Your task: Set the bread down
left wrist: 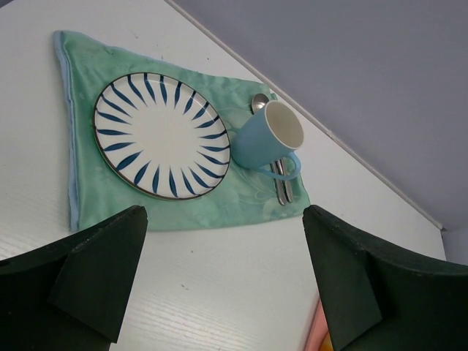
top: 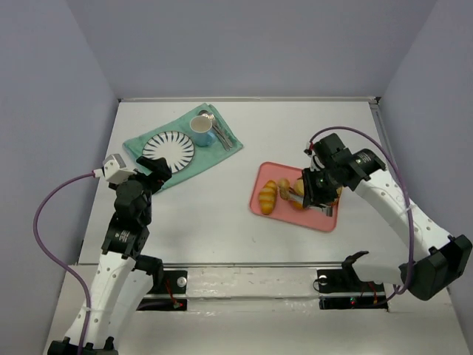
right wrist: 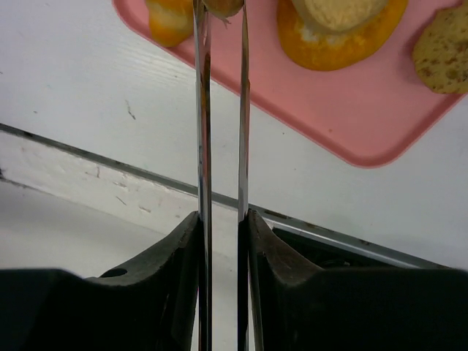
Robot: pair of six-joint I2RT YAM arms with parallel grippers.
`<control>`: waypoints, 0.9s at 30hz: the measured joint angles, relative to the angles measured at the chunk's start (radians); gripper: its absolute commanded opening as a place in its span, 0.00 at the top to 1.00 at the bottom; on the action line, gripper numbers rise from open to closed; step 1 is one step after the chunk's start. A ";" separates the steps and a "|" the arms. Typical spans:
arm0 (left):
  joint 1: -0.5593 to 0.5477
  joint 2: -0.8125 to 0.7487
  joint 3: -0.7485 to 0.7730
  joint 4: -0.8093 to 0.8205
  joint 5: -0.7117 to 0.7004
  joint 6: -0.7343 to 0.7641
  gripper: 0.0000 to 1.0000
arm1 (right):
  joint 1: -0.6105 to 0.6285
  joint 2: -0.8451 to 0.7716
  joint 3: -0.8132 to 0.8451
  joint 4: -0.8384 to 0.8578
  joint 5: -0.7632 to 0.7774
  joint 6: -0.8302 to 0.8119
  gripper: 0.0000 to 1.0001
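Observation:
The bread [right wrist: 223, 6], a small round golden bun, shows only as a sliver at the top edge of the right wrist view, between the tips of metal tongs [right wrist: 202, 110]. My right gripper [right wrist: 221, 216] is shut on the tongs, whose two blades are squeezed close together. From above, the bread [top: 285, 187] lies on the pink tray [top: 318, 222], with the right gripper [top: 312, 191] just right of it. My left gripper [left wrist: 223, 241] hangs open and empty above the table, near the green cloth [left wrist: 80, 183]. From above, the left gripper [top: 159, 171] sits at the cloth's near corner.
A ridged loaf [top: 267, 196] and a larger orange bun [right wrist: 340, 25] share the tray, with a brown cookie [right wrist: 442, 47] at its right end. On the cloth stand a striped plate [left wrist: 162, 135], a blue mug [left wrist: 272, 139] and a spoon [left wrist: 281, 189]. The table's near edge rail [right wrist: 110, 175] runs below the tray.

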 measured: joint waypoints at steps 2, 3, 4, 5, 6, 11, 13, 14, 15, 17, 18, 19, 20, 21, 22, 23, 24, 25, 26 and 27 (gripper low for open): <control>0.000 0.000 0.000 0.000 0.001 0.000 0.01 | 0.000 -0.027 0.037 0.005 0.011 0.009 0.82; 0.000 0.000 0.000 0.000 0.001 0.000 0.01 | 0.000 -0.049 0.049 0.016 0.012 0.015 0.83; 0.000 0.000 0.000 0.000 0.001 0.000 0.01 | 0.000 -0.080 0.050 0.041 0.010 0.021 0.83; 0.000 0.000 0.000 0.000 0.000 0.000 0.01 | 0.000 -0.117 0.051 0.064 0.003 0.027 0.84; 0.000 0.000 0.000 0.000 0.000 0.000 0.01 | 0.001 -0.146 0.048 0.089 -0.013 0.033 0.84; 0.000 0.003 0.000 0.000 0.000 0.000 0.01 | 0.037 -0.194 0.004 0.321 -0.110 0.045 0.84; 0.000 0.008 0.000 0.001 -0.001 0.000 0.01 | 0.069 -0.167 -0.011 0.427 -0.138 0.045 0.84; 0.000 0.014 0.000 0.001 -0.001 0.000 0.01 | 0.088 -0.130 -0.016 0.490 -0.150 0.044 0.84; 0.000 0.020 0.000 0.001 -0.001 0.000 0.01 | 0.102 -0.098 -0.020 0.557 -0.164 0.045 0.83; 0.000 0.025 0.000 0.001 -0.001 0.000 0.01 | 0.123 -0.019 -0.022 0.664 -0.190 0.044 0.84; 0.000 0.027 0.000 0.001 -0.002 0.000 0.01 | 0.138 0.032 -0.009 0.713 -0.213 0.040 0.83; 0.000 0.028 0.000 0.001 -0.003 0.000 0.01 | 0.144 0.066 0.007 0.734 -0.225 0.035 0.83; 0.000 0.029 0.000 0.001 -0.004 0.000 0.01 | 0.161 0.138 0.044 0.779 -0.244 0.028 0.83; 0.000 0.029 0.000 0.001 -0.004 0.000 0.01 | 0.174 0.200 0.095 0.781 -0.257 0.020 0.83; 0.000 0.029 0.000 0.001 -0.005 0.000 0.01 | 0.191 0.275 0.152 0.807 -0.270 0.015 0.83; 0.000 0.029 0.000 0.001 -0.006 0.000 0.01 | 0.206 0.360 0.224 0.831 -0.284 0.008 0.83; 0.000 0.031 0.000 0.001 -0.007 0.000 0.01 | 0.220 0.447 0.307 0.848 -0.299 0.002 0.83; 0.000 0.034 0.000 0.001 -0.010 0.000 0.01 | 0.233 0.511 0.358 0.866 -0.304 -0.003 0.83; 0.000 0.034 0.000 0.001 -0.011 0.000 0.01 | 0.242 0.566 0.402 0.885 -0.310 -0.008 0.83; 0.000 0.035 0.000 0.000 -0.014 0.000 0.01 | 0.249 0.624 0.454 0.887 -0.314 -0.013 0.83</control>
